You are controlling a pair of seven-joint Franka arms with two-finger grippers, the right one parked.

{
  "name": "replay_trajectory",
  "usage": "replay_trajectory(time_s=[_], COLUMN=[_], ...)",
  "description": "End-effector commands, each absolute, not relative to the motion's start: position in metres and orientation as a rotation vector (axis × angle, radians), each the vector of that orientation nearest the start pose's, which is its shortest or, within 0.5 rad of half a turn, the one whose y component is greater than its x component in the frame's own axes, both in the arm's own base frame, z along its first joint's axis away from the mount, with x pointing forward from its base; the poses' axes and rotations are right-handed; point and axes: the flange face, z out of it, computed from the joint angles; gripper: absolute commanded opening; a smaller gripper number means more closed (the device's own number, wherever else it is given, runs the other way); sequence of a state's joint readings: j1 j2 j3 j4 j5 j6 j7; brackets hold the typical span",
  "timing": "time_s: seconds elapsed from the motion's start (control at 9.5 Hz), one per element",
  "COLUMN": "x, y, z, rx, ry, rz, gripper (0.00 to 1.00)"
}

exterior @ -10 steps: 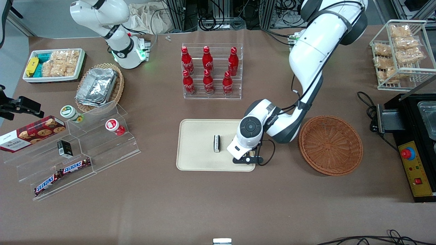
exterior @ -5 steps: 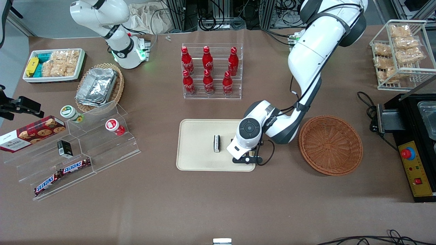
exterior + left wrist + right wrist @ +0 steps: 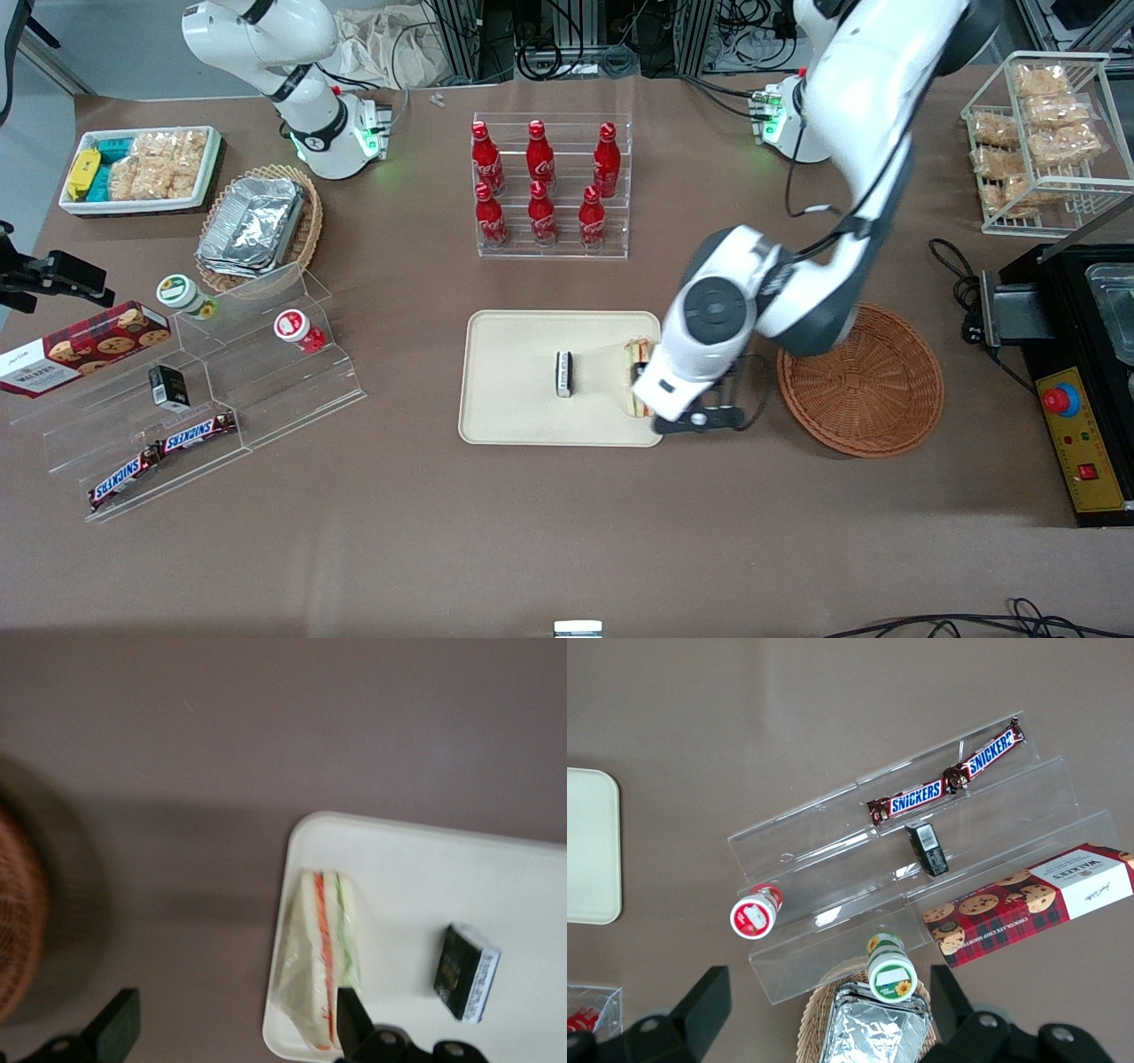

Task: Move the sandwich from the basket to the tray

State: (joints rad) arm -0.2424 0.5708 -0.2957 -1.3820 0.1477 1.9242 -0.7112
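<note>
A clear acrylic stepped stand (image 3: 921,868) on the brown surface (image 3: 788,718) carries two Snickers bars (image 3: 948,780), a small black box (image 3: 927,849), a red-lidded cup (image 3: 753,914) and a Walkers cookie box (image 3: 1028,899), with a cream tray's edge (image 3: 594,846) nearby and what looks like foil containers (image 3: 877,1028).

Workroom setting: brown-covered table, grey floor, cabling.
A matt brown table (image 3: 532,549) is spreading out all round the wide-open gripper (image 3: 695,419), which is hanging well clear of the surface near the table's middle. Grey floor (image 3: 106,53) is showing farther from the front camera than the gripper, toward the parked arm's end. Black cables (image 3: 567,58) and metal framing (image 3: 461,35) are lining that table edge. Soft, even light is paling the surface nearer the camera than the gripper.
</note>
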Motion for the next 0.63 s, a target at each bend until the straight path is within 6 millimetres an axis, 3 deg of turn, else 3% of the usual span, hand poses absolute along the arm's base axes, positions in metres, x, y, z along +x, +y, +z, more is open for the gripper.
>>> replay_trajectory(time_s=[0.0,0.11,0.32,0.53], x=[0.637,0.632,0.631,0.628], y=[-0.24,-0.198,-0.124,-0.084], z=[0.455,0.479,0.527,0.565], rx=[-3.14,-3.111,-3.112,-3.108], ry=[-0.223,-0.085,0.067,0.121], rz=[0.079,0.152,0.097,-0.011], gripper=[1.0,1.0,1.0,1.0])
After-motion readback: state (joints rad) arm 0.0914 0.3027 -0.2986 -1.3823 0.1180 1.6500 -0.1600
